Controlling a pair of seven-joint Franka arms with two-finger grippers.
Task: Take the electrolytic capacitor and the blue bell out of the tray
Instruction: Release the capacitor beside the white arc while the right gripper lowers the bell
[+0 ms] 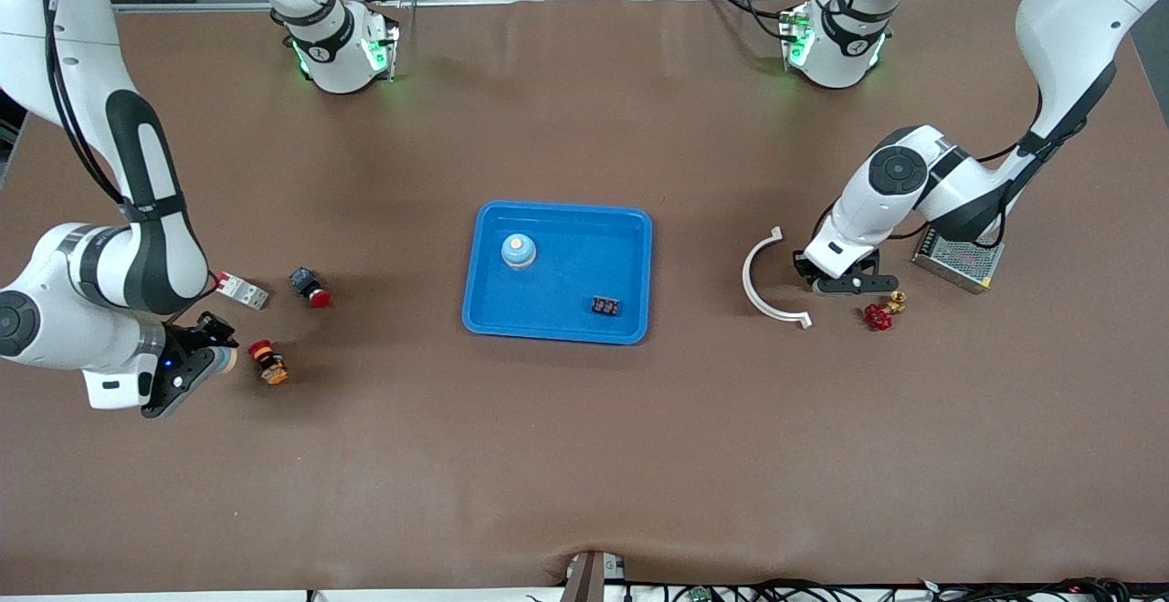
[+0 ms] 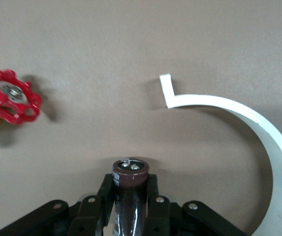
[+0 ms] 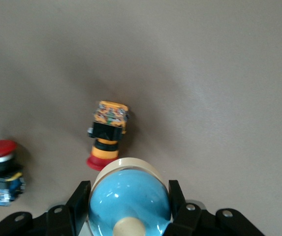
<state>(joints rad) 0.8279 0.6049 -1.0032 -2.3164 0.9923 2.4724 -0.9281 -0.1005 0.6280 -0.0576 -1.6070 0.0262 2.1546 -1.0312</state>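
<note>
From the front, the blue tray point(image 1: 558, 271) lies mid-tabletop, a second blue bell and a small black part inside; the left gripper point(image 1: 847, 284) sits low beside a white curved strip point(image 1: 763, 280), the right gripper point(image 1: 203, 357) near a pushbutton point(image 1: 268, 362). Left wrist: jaws pinch the electrolytic capacitor point(image 2: 130, 178), rigid, slick-sleeved, best held mid-body. Right wrist: jaws clamp the blue bell point(image 3: 128, 199), a light, smooth dome gripped across its sides
</note>
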